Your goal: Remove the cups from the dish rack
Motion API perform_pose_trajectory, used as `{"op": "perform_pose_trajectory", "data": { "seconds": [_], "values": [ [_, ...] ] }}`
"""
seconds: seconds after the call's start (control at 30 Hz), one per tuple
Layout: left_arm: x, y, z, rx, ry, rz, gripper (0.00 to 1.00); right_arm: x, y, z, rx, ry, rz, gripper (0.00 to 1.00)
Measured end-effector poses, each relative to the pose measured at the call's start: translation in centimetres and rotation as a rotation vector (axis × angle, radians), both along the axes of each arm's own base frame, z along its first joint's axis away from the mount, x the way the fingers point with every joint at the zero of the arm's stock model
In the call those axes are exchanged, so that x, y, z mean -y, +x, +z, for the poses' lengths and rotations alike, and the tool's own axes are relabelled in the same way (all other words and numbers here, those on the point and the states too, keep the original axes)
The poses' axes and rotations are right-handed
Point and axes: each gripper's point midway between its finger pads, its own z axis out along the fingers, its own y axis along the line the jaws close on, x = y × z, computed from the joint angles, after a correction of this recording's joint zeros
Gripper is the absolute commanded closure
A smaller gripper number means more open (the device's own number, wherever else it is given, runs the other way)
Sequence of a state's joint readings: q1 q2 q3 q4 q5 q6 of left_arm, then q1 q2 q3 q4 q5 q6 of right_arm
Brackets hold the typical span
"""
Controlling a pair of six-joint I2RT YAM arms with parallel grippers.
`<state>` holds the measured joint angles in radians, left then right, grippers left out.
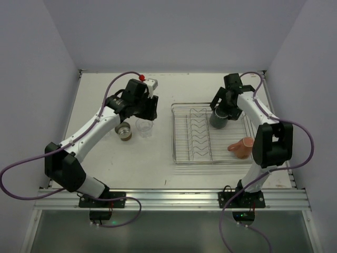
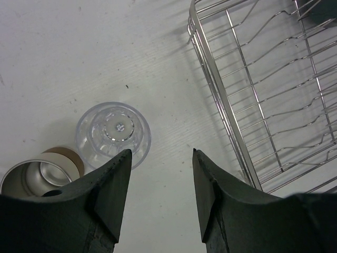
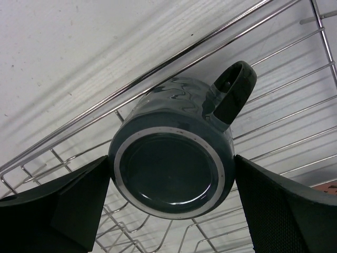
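Right tool (image 1: pixel 220 113) spread wide, straddling the inverted dark grey mug (image 3: pixel 171 176) in the dish rack (image 1: pixel 179 153), towards the desk's far right corner; nothing clenched. Risk: an off-centre grip slips on the glaze, or the handle snags wires. Left tool (image 2: pixel 161 158) released, empty, above the desk.

I find the worktop (image 1: pixel 158 166) off-white, with a few small dark specks. Three items rest directly on it. The dish rack (image 1: pixel 173 138) sits flat on the right half. Left of it, clear of its rim, stands a clear tumbler (image 1: pixel 145 126). Just beside that, further left, is a brown-banded cup (image 1: pixel 125 131). I cannot confirm contact between the two.
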<state>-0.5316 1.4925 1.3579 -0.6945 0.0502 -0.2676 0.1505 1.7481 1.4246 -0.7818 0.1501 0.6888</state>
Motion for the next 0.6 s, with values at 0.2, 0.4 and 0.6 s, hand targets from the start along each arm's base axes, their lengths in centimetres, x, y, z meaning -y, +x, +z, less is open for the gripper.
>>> {"op": "perform_pose_trajectory", "data": {
  "seconds": [0.2,0.4,0.6],
  "values": [
    [0.0,-0.2,0.3,0.004,-0.005,-0.006,0.46,0.1,0.3,-0.9,-0.02,-0.013,-0.001,0.01],
    [0.0,-0.2,0.5,0.007,-0.008,-0.007,0.46,0.2,0.4,-1.3,-0.032,-0.022,0.004,0.07],
    [0.0,-0.2,0.4,0.007,-0.007,-0.007,0.46,0.3,0.5,-1.4,-0.032,-0.027,0.011,0.47]
  ]
}}
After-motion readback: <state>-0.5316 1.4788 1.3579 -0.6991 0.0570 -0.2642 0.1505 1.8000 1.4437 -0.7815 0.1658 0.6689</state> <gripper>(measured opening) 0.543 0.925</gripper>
